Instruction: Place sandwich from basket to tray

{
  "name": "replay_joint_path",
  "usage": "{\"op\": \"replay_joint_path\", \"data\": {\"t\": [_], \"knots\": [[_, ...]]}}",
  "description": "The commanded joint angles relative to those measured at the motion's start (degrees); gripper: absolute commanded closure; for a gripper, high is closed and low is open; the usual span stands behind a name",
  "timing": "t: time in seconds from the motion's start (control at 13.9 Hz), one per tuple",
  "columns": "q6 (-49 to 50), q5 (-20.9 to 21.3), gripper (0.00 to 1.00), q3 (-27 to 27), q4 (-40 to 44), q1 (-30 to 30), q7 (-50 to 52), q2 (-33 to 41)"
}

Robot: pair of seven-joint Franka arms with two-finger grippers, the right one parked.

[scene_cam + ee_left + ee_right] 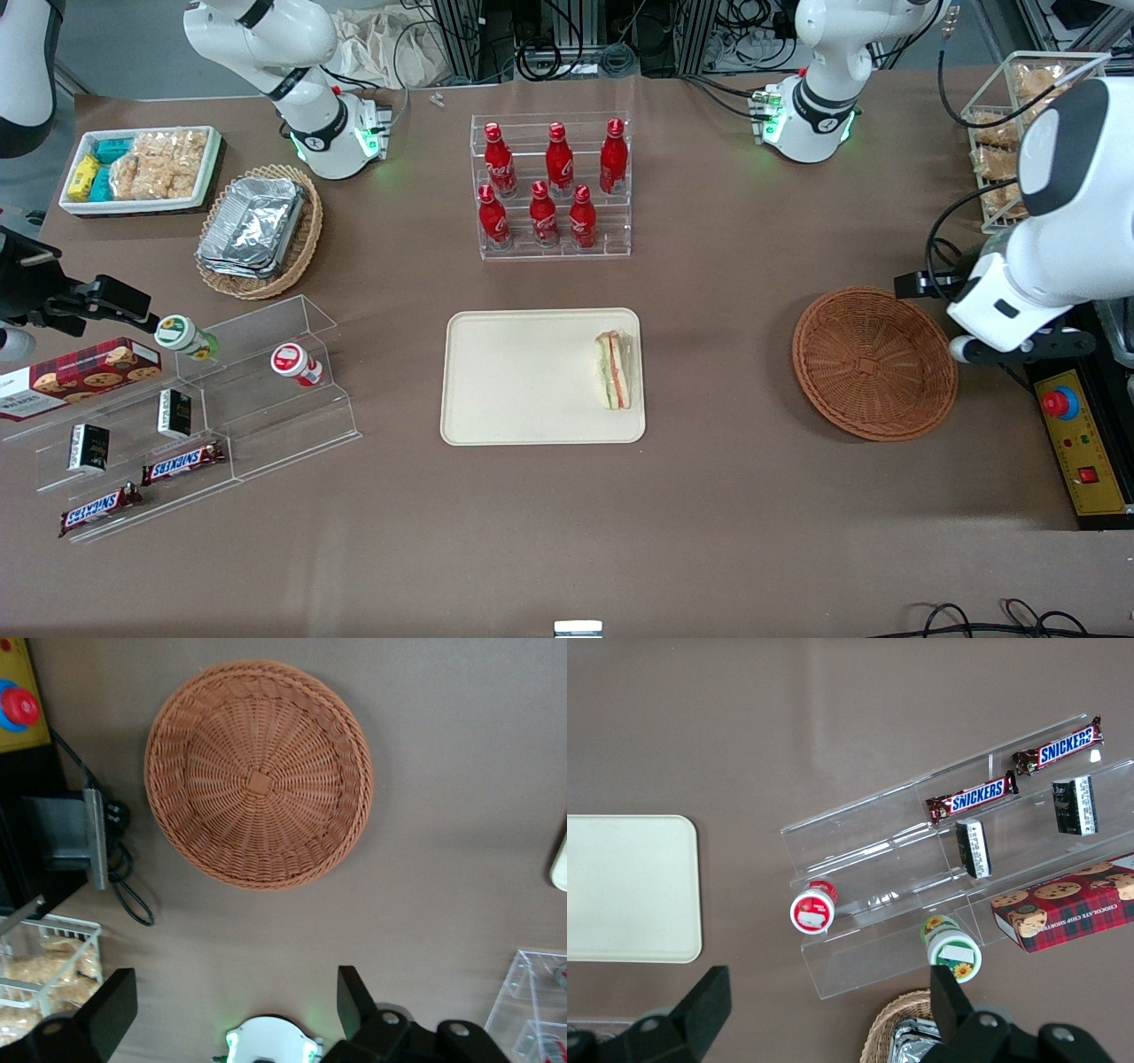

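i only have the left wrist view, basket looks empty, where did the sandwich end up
Observer: The sandwich lies on the tray, at the tray's edge nearest the basket.
Operator: is the gripper anywhere near it
Observer: No. The gripper is open and holds nothing, up above the table beside the basket, toward the working arm's end.
Operator: anything else on that tray
Observer: Only the sandwich; the rest of its surface is bare. A rack of red bottles stands farther from the front camera than the tray.
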State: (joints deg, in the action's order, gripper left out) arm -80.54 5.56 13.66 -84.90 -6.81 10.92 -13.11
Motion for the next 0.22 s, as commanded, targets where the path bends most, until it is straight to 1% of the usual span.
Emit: {"op": "replay_joint_path", "data": {"t": [0.0,0.14], "knots": [[1.2,-3.7,0.0,-10.0,1.0,5.7,-4.7,1.3],[1.1,-3.8,0.0,-10.6,1.0,6.5,-4.9,1.3]]}}
